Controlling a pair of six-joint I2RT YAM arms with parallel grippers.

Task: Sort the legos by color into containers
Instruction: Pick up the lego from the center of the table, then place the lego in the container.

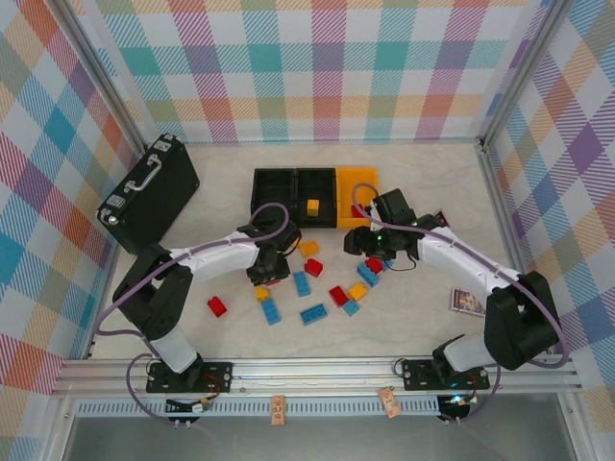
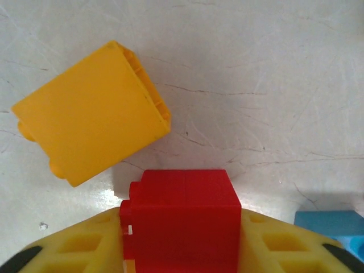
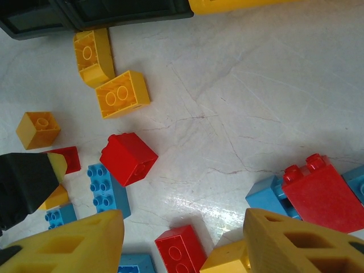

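1. The legos (image 1: 313,314) lie loose at the middle of the bench (image 1: 413,192), red, blue and yellow-orange mixed, between the containers and the near edge. A lone red brick (image 1: 217,306) sits apart toward the left edge.
2. One yellow brick (image 1: 312,206) lies inside the middle black bin (image 1: 322,187).
3. The containers stand touching in a row toward the far edge: left black bin (image 1: 274,197), middle black bin, yellow-orange bin (image 1: 357,187).
4. The left jaws are clamped on a held red brick (image 2: 181,222) between yellow fingers (image 2: 74,250). A yellow-orange brick (image 2: 91,119) lies just beyond it.
5. The right jaws stand apart, fingers (image 3: 301,244) over the scatter, with a low red brick (image 3: 181,247) between them.
6. A black handled case (image 1: 149,192) rests by the left edge.
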